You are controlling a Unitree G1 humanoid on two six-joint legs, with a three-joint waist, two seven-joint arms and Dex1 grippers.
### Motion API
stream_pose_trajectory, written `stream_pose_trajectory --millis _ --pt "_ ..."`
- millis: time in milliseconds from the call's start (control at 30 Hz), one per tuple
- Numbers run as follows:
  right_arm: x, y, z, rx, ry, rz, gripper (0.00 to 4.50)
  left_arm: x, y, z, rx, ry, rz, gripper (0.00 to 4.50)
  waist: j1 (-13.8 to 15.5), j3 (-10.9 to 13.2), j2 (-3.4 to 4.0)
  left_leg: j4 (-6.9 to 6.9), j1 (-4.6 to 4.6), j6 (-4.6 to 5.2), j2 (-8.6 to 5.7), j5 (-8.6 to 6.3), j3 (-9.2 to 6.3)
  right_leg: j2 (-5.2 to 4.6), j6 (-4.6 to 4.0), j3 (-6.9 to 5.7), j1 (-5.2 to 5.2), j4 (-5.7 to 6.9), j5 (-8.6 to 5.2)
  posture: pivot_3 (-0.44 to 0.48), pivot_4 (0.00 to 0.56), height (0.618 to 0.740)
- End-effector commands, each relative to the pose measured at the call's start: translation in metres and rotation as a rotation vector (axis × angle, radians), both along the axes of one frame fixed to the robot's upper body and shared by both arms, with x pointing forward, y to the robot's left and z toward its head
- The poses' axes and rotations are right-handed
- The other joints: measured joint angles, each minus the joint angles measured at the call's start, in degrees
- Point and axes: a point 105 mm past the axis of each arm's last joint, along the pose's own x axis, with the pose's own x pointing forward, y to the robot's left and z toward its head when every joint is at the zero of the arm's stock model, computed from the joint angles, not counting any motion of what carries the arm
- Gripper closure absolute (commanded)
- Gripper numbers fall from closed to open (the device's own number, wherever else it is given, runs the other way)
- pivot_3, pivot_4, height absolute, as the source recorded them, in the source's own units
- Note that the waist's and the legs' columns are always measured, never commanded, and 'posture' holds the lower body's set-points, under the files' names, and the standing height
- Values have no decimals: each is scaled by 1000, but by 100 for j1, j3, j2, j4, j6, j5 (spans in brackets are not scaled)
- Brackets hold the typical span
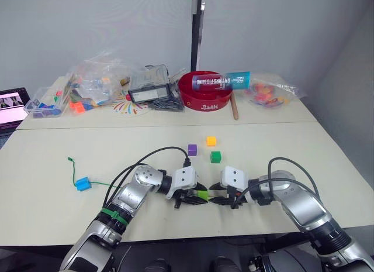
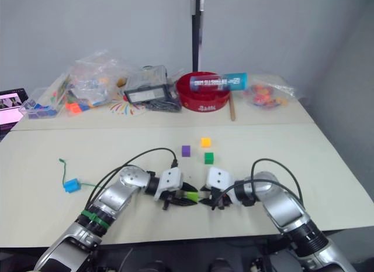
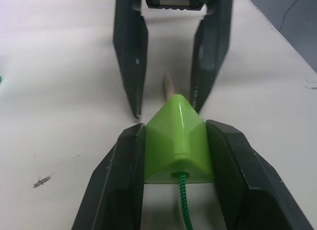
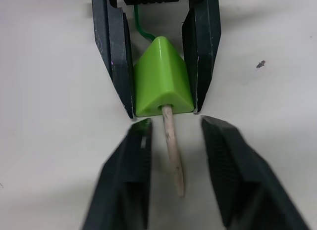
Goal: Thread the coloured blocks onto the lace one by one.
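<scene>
Left end effector (image 3: 176, 156) pinches the light green plastic block (image 3: 178, 141) so its hole faces the right end effector (image 4: 173, 165). That one is spread around the pale stiff tip (image 4: 173, 151) of the thin green lace (image 3: 184, 200), probably to pull it through. Bare worktop (image 1: 70, 143) leaves room; the near edge is close.

The pale table (image 1: 52, 167) carries blue (image 1: 82, 183), purple (image 1: 192, 150), orange-yellow (image 1: 211, 141) and dark green (image 1: 215, 157) blocks.
</scene>
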Motion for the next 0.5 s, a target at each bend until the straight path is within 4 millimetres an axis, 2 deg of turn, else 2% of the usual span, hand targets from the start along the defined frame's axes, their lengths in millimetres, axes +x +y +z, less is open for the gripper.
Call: stream_pose_trajectory --millis 33,67,267,400,500 --pt "5 -16 -10 -64 6 -57 4331 -6 6 -13 62 30 -23 3146 0 0 0 0 0 0 0 0 0 0 0 0 0 0 0 0 150 740" --pt "4 -17 -10 -66 7 -58 4490 -6 7 -13 63 30 -22 3146 -1 0 0 0 0 0 0 0 0 0 0 0 0 0 0 0 150 740" --pt "0 -16 -11 -51 18 -49 4500 -5 12 -14 66 31 -10 3146 2 -1 1 0 1 0 0 0 0 0 0 0 0 1 0 0 150 740" --pt "-3 -16 -12 -60 15 -37 4500 -5 25 -10 64 27 7 3146 -2 -1 1 -1 2 0 1 0 0 1 0 1 0 1 0 0 150 740" --pt "-3 -15 -12 -67 5 -26 4500 -6 47 -7 83 17 23 3146 -21 -1 1 -3 4 0 3 0 1 2 0 1 0 1 0 0 150 740"
